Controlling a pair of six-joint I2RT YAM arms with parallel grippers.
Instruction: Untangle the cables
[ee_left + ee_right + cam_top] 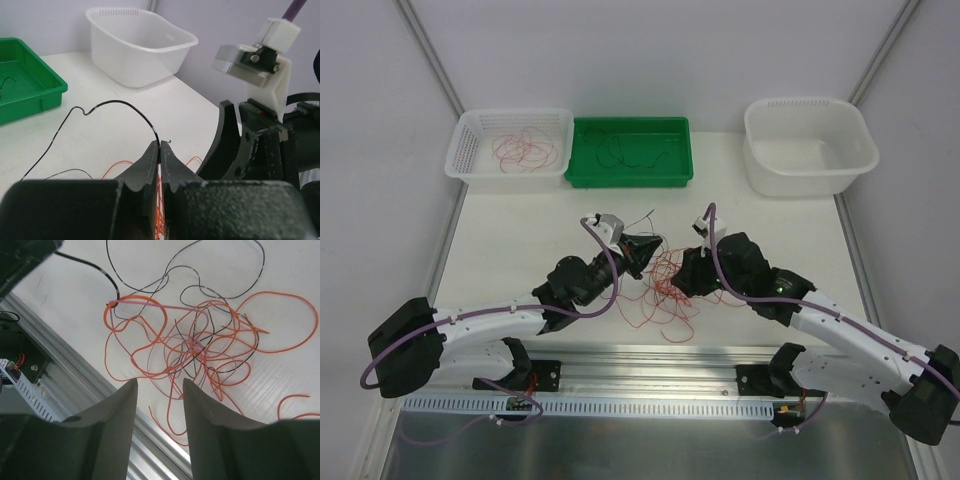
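Note:
A tangle of thin orange-red, pinkish and black cables (pixel 665 290) lies on the table between my two grippers. In the right wrist view the tangle (pixel 200 347) spreads just beyond the fingertips. My left gripper (pixel 161 145) is shut on a black cable (pixel 120 103), which arcs up and away to the left. It sits at the tangle's left edge (pixel 648 252). My right gripper (pixel 160 382) is open and empty, hovering over the tangle's near side; in the top view it is at the tangle's right (pixel 688 268).
A white basket (pixel 510 145) with red cables stands at the back left. A green tray (pixel 630 150) with dark cables is beside it. A white tub (pixel 808 145) is at the back right. A metal rail (pixel 660 375) runs along the near edge.

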